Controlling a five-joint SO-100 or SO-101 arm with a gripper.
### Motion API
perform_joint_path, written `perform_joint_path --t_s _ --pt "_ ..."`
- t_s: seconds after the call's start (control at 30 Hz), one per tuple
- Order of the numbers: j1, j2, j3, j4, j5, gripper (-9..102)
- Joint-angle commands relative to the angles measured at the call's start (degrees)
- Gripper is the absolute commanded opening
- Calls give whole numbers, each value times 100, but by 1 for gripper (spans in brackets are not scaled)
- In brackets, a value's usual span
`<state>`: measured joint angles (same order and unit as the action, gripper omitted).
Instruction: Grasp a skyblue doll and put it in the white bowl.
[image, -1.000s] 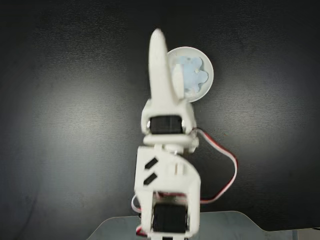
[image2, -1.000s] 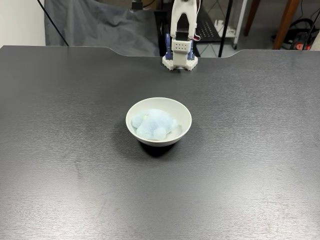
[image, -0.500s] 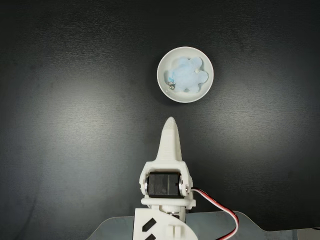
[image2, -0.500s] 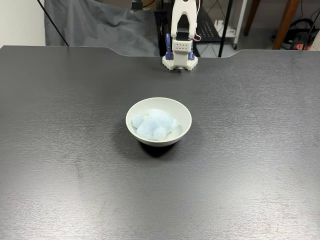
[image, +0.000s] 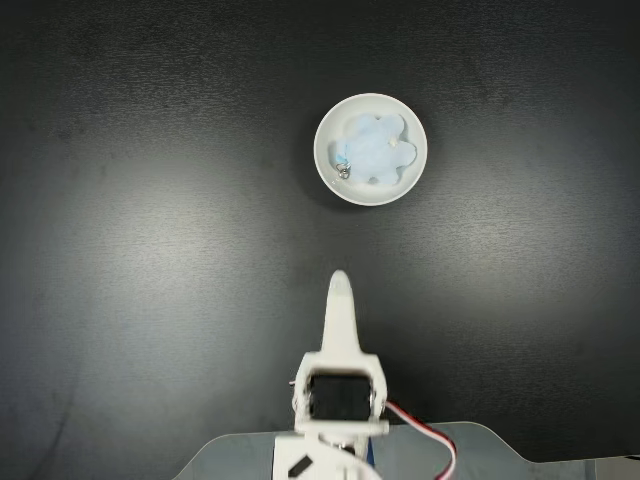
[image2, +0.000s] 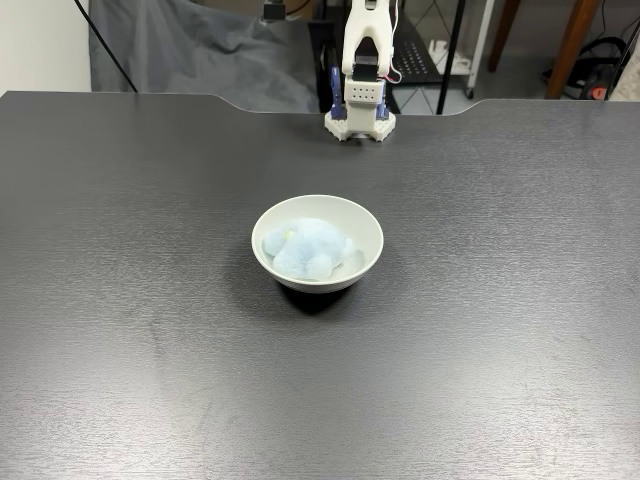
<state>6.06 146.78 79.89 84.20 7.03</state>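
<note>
Fingers of the gripper look pressed together into one narrow white point in the fixed view from above, holding nothing. That tip has drawn back since a second ago: then it reached over the left rim of the white bowl, half a second ago it had cleared the bowl, and now it sits further toward the lower edge of the view, well apart from the bowl.

The blue doll lies inside the bowl with its lobes spread and its small metal ring at the left side of the bowl's floor; it has kept the same place across the frames. From the front fixed view the doll rests low in the bowl, which stands near the middle of the dark table.

My judgement is that the placing is done and the arm is retreating. It is folded back over its base at the table's far edge, with the gripper pointing out toward the bowl
</note>
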Motion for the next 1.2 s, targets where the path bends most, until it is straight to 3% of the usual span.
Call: perform_joint_path --t_s 0.0,0.17,0.4,0.77,1.17 --pt "-35 694 1828 -536 1002 -1" --pt "-35 2197 4078 -554 870 -1" --pt "-26 3999 6179 -554 -53 -1" --pt "35 4421 7594 -554 -193 -1" --pt "35 4430 8745 -1195 -202 -1"
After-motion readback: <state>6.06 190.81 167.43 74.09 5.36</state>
